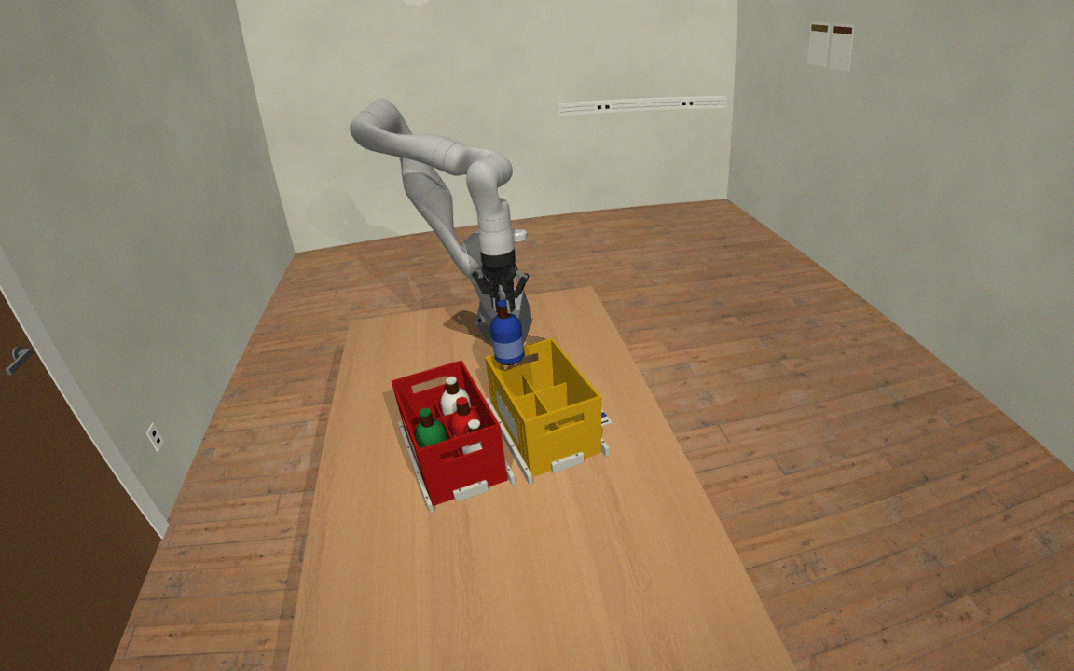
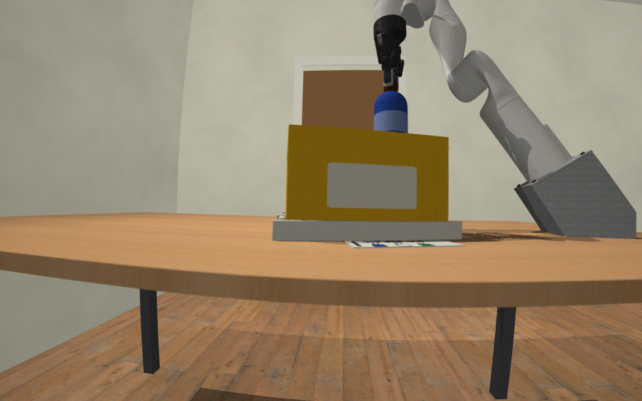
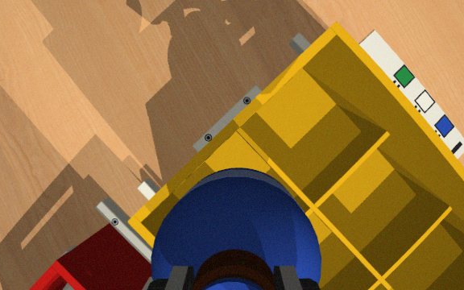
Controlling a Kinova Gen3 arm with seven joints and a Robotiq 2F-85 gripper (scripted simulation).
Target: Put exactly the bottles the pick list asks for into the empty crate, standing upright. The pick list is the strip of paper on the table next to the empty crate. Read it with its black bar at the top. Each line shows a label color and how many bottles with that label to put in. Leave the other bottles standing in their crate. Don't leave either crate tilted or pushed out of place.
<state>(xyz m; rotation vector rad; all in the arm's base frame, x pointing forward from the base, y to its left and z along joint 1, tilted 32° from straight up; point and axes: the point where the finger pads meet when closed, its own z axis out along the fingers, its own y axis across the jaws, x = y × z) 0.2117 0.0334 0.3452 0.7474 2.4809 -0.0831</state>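
My gripper (image 1: 502, 300) (image 2: 390, 83) (image 3: 234, 278) is shut on the brown neck of a blue-label bottle (image 1: 507, 338) (image 2: 390, 112) (image 3: 236, 213) and holds it upright above the yellow crate's far left compartment. The yellow crate (image 1: 561, 425) (image 2: 308, 169) (image 3: 417, 133) has six empty compartments. The red crate (image 1: 449, 471) (image 3: 95, 262) stands to its left with a green-label bottle (image 1: 430, 429), a white-label bottle (image 1: 453, 395) and a red-label bottle (image 1: 463, 417). The pick list (image 2: 403, 244) (image 3: 421, 94) lies along the yellow crate's right side, showing green, white and blue squares and a black bar.
Both crates sit in grey floor brackets (image 1: 471, 490) (image 2: 363, 230) (image 3: 225, 118) on the wooden table (image 1: 524, 567). The robot's grey base (image 2: 580, 199) stands at the table's far end behind the crates.
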